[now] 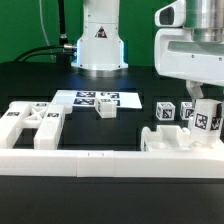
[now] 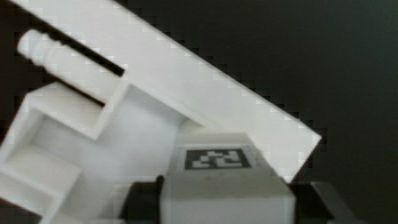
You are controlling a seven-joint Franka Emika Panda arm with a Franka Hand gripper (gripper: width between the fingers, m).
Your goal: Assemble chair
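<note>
My gripper [image 1: 206, 108] is at the exterior view's right, shut on a blocky white chair leg [image 1: 207, 122] that stands upright with a tag on its face. It hangs just over the far right end of the flat seat part [image 1: 172, 142]. In the wrist view the dark fingers [image 2: 153, 196] press both sides of the tagged leg [image 2: 222, 160] between the gripper [image 2: 224, 200]. Beyond it lie a slanted white slab [image 2: 196, 80], a notched part [image 2: 68, 130] and a ridged round peg [image 2: 63, 55].
A white frame part [image 1: 30, 122] lies at the exterior view's left, with a small white block [image 1: 105, 112] in front of the marker board [image 1: 95, 99]. Two tagged blocks [image 1: 165, 110] stand behind the seat. The long white border rail [image 1: 90, 160] runs along the front. The robot base [image 1: 100, 40] stands behind.
</note>
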